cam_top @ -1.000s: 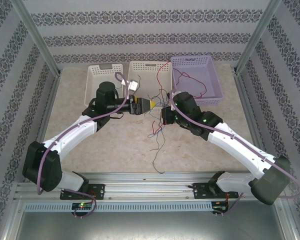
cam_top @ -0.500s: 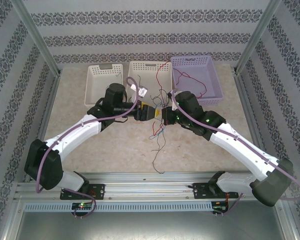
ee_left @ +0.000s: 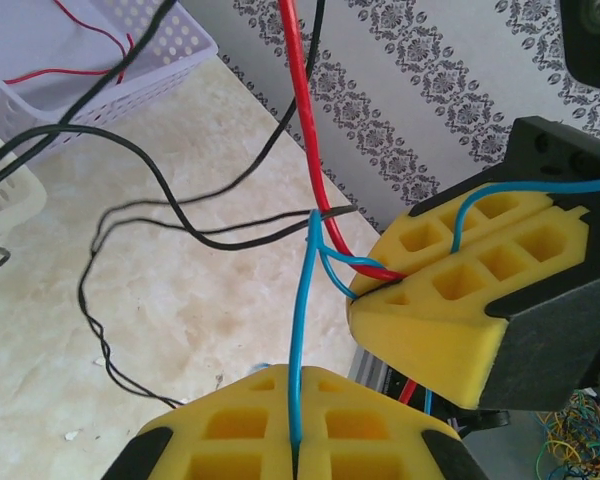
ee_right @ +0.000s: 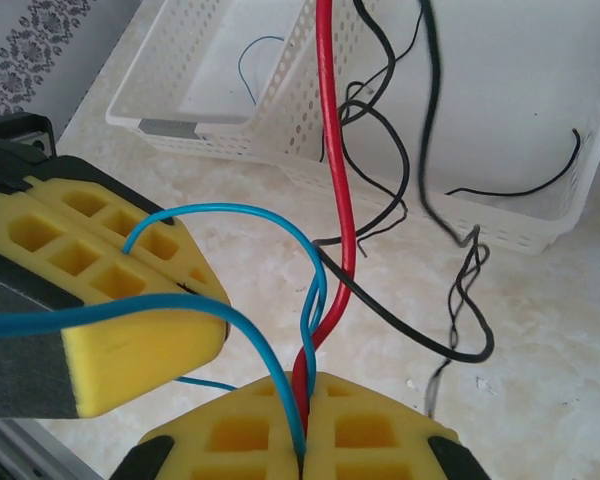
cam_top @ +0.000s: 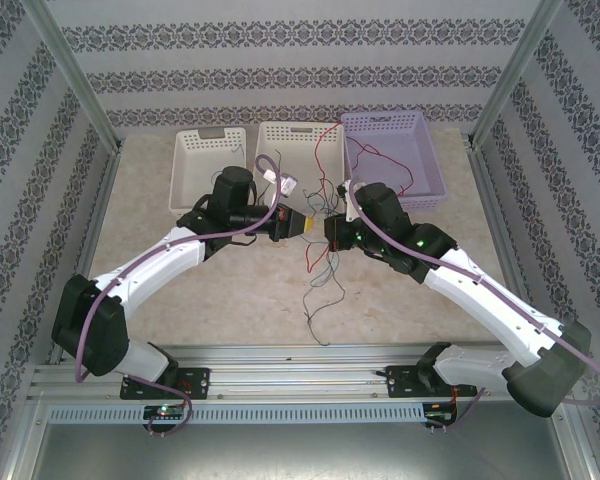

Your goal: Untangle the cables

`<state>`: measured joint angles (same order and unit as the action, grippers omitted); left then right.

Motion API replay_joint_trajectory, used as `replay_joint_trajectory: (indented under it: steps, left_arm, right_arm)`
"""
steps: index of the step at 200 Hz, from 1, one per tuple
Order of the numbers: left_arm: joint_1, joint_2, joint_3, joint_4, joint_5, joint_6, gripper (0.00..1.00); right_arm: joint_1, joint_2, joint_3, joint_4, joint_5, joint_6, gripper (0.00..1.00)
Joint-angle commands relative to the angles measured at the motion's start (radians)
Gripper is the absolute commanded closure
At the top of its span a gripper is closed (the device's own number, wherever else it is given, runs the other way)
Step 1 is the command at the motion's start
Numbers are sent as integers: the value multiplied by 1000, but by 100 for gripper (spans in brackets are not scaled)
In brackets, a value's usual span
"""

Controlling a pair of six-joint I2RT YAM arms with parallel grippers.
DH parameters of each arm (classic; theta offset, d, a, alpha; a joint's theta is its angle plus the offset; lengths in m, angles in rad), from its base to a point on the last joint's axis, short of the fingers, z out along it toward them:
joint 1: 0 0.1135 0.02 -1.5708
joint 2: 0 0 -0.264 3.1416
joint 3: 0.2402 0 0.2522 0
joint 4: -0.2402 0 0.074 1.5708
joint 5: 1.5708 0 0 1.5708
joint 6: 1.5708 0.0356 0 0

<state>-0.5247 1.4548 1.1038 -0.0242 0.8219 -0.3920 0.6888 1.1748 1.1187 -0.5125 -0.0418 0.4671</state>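
Cables (cam_top: 317,262) dangle tangled at mid-frame over the bench (cam_top: 240,300). Left gripper (ee_left: 295,425), closed, pinches a blue cable (ee_left: 301,330); right gripper (ee_right: 303,425), just beside it, is clamped on that blue cable and a red cable (ee_right: 337,150).

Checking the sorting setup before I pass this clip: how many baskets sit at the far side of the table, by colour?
White baskets: 2 (left, middle)
Purple basket: 1
Total: 3
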Motion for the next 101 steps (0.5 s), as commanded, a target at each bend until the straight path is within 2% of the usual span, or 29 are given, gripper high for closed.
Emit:
replay_joint_trajectory:
  steps: [1,55,101]
  left_arm:
    - [-14,-59,16,-11,-29,28,100]
    - [1,-138,6,-55,-138,83,100]
    - [22,-157,6,-64,-164,87,100]
  right_arm:
    - [-14,-28,-47,-11,27,1,100]
    - [-108,-66,-183,32,-2,31,99]
    - [-159,-92,-279,66,-26,53,82]
